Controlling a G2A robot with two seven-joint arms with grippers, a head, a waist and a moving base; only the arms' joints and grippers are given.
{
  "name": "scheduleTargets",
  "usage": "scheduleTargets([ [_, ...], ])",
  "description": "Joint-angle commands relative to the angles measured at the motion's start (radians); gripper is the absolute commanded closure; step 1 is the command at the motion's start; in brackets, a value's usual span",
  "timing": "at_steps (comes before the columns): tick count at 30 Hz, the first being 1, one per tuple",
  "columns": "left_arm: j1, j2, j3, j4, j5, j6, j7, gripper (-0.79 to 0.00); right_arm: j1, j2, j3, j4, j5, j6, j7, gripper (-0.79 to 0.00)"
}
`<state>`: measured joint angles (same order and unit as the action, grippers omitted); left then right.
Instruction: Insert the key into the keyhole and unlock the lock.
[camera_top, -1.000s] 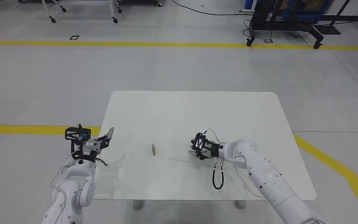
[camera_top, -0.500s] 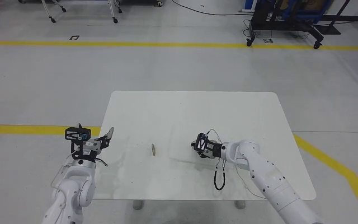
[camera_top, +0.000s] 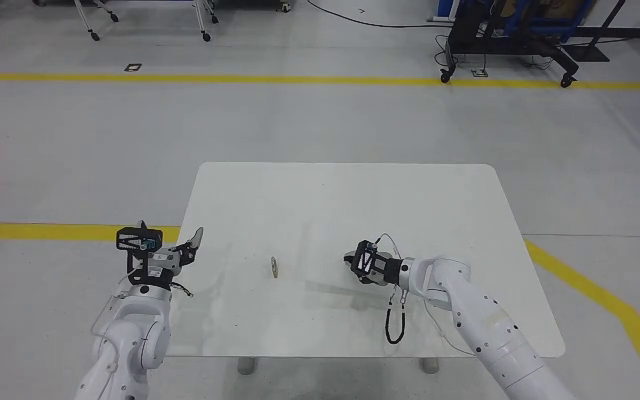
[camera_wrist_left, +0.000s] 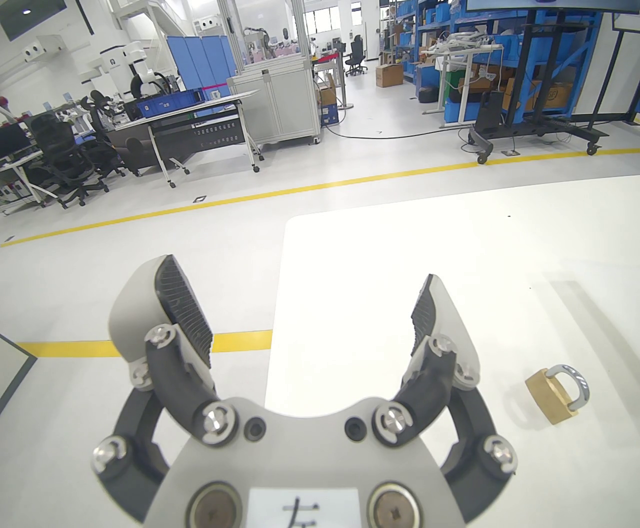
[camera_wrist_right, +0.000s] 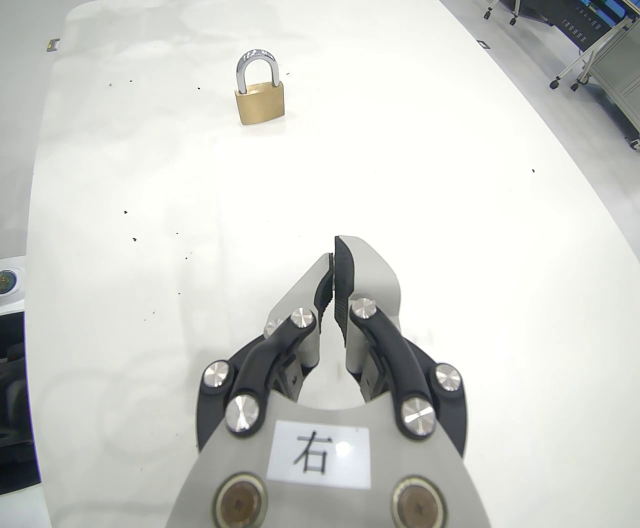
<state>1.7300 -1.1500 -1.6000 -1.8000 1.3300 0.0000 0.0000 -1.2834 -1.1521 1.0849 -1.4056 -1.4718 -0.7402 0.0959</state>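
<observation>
Lock (camera_wrist_right: 260, 105): brass-gold body, shiny silver shackle. Surface (camera_wrist_right: 400, 150): white w/ tiny dark specks. Left fingers (camera_wrist_left: 182, 310) & right fingers (camera_wrist_right: 342, 270): black ribbed pads, pale grey shells, black links, silver screws. Right wrist plate (camera_wrist_right: 320, 505): silver, white label w/ black mark. Floor (camera_top: 320, 120): light grey, yellow stripes (camera_top: 60, 231) at 9 & 3 o'clock of surface, another at 12.

Open tabletop (camera_wrist_right: 425, 165) runs from the right hand (camera_wrist_right: 334, 250) to the lock (camera_wrist_right: 260, 102).
</observation>
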Motion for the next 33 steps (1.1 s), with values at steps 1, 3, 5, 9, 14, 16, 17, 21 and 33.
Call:
scheduleTargets([
  [1,0.0,0.0,0.0,0.0,0.0,0.0,0.0,-0.785,0.0,0.0,0.0,0.0,0.0,0.0,0.0,0.0],
  [3,0.0,0.0,0.0,0.0,0.0,0.0,0.0,-0.785,0.0,0.0,0.0,0.0,0.0,0.0,0.0,0.0],
  [5,0.0,0.0,0.0,0.0,0.0,0.0,0.0,-0.785,0.0,0.0,0.0,0.0,0.0,0.0,0.0,0.0],
  [9,-0.017,0.0,0.081,-0.06,0.161,-0.027,-0.03,-0.785,0.0,0.0,0.0,0.0,0.0,0.0,0.0,0.0],
  [14,-0.121,-0.011,0.218,-0.058,0.261,-0.07,-0.179,-0.785,0.0,0.0,0.0,0.0,0.0,0.0,0.0,0.0],
  [16,-0.121,-0.011,0.218,-0.058,0.261,-0.07,-0.179,-0.785,0.0,0.0,0.0,0.0,0.0,0.0,0.0,0.0],
  [17,-0.121,-0.011,0.218,-0.058,0.261,-0.07,-0.179,-0.785,0.0,0.0,0.0,0.0,0.0,0.0,0.0,0.0],
  [21,-0.121,-0.011,0.218,-0.058,0.261,-0.07,-0.179,-0.785,0.0,0.0,0.0,0.0,0.0,0.0,0.0,0.0],
  [33,-0.283,-0.026,0.44,0.036,0.287,-0.393,-0.303,-0.785,0.0,0.0,0.0,0.0,0.0,0.0,0.0,0.0],
])
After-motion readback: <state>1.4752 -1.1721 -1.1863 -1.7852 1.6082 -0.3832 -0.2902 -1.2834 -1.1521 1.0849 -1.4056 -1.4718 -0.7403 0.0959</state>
